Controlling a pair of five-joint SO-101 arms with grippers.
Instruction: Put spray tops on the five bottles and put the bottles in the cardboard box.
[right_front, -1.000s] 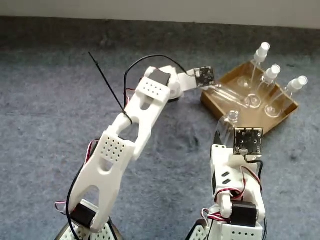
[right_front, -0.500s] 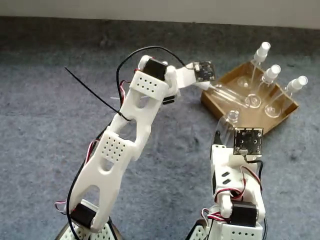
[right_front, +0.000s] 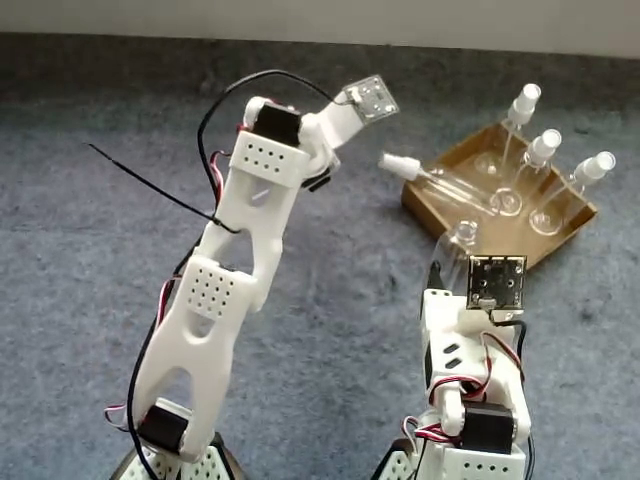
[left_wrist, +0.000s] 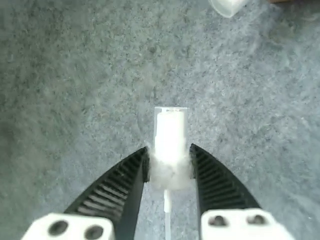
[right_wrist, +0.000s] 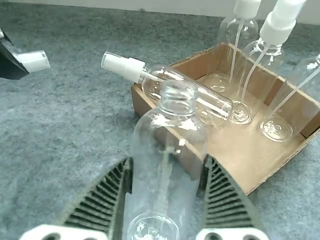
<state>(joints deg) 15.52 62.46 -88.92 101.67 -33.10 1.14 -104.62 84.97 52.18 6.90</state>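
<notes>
Looking along the left pincer (left_wrist: 169, 150), we find it clenched on a spray top (left_wrist: 170, 131). The two black jaws press the top's collar from either side, the white head sticks out past the tips, and the thin tube (left_wrist: 167, 220) runs back between the jaws toward the wrist. Under this pincer lies the grey carpet (left_wrist: 75, 75). The right pincer (right_wrist: 167, 161) is grasping a clear bottle (right_wrist: 167, 137) around its body, with the uncapped mouth (right_wrist: 176, 92) pointing away from the wrist. Just beyond this pincer's tips we see the cardboard box (right_wrist: 235, 145). Closest to the tips, a capped bottle (right_wrist: 200, 97) lies on its side in the box, its shoulder resting on the near wall and its spray head (right_wrist: 122, 65) jutting out over the carpet. Farther from the pincer, three more bottles (right_wrist: 270, 45) stand upright in the box, each wearing a white top. From above, the left arm (right_front: 240, 240) stretches forward with its wrist raised, off to one side of the box and apart from it. The right arm (right_front: 470, 340) sits folded near its base, the held bottle's mouth close to the box's near corner.
</notes>
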